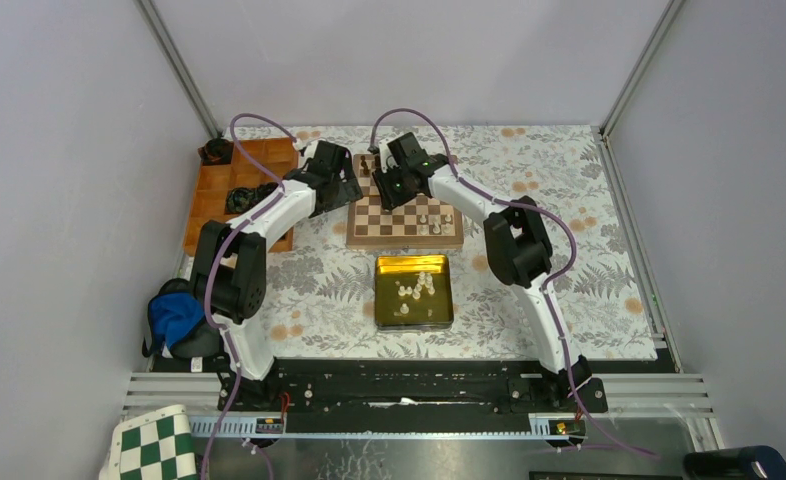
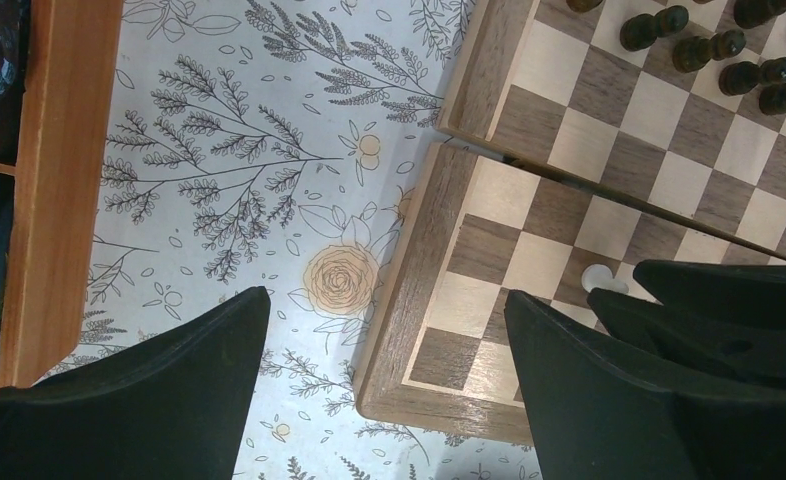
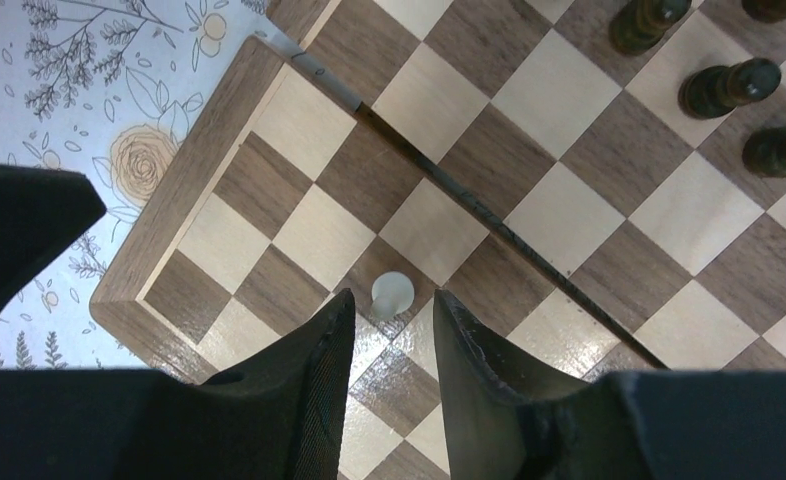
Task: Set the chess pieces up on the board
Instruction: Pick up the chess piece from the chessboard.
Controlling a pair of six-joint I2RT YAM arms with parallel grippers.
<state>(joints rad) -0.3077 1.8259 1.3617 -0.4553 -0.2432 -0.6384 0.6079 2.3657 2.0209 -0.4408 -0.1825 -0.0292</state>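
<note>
Right now, left to right:

- Orange tray [image 1: 209, 215] sits far left; it is not needed for this step.
- Your left gripper [image 2: 384, 295] is empty and spread wide, straddling the left rim of the board [image 2: 414, 290]. Likely parked clear of the work.
- White pawn [image 2: 598, 277] stands upright on a dark square in the board's left part.
- Your right gripper [image 3: 395, 305] hangs low over the pawn, jaws narrowly parted either side, no contact visible. Reads as the placement step.
- Dark pieces [image 3: 727, 88] stand beyond the fold line.
- Several white chess pieces [image 1: 417, 290] wait in the yellow box [image 1: 380, 292] near of the board, so some setup remains.
</note>
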